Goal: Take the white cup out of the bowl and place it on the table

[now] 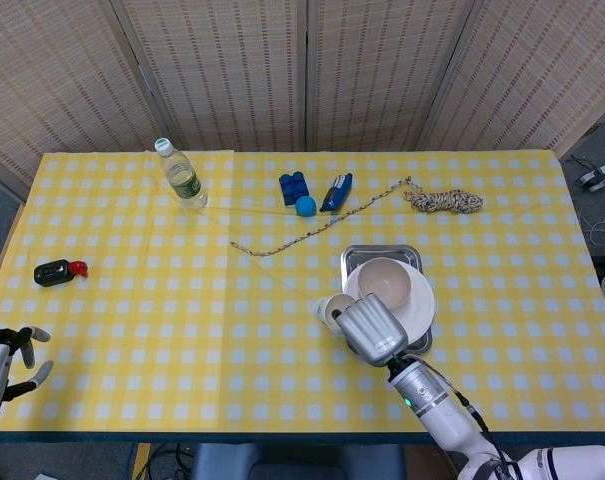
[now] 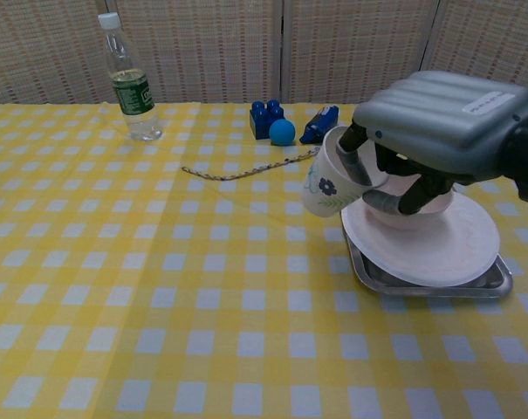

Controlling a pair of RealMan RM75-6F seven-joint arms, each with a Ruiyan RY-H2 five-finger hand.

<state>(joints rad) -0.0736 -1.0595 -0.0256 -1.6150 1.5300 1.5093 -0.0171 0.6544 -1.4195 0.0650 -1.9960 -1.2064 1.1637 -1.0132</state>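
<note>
**Cup out of bowl, held in the air, placement pending**

The right hand is gripping the white cup, fingers clamped on its rim and wall. The cup, with a blue flower print, is tilting, mouth toward the hand. It is hanging clear of the bowl, just past the left rim of the plate, above bare yellow-check counter. In the head view the cup is showing just left of the plate, toward the counter's near edge. The bowl is sitting empty on the plate, which is resting on the metal tray.

Step in hand: carrying, with the lift-out done and the set-down not yet done. Next move probably calls for levelling the cup upright, lowering it onto open counter left of the tray, then spreading the fingers. Risk: the tilted cup tipping on contact.

The left hand is idling at the counter's near left corner, fingers apart, holding nothing.
</note>
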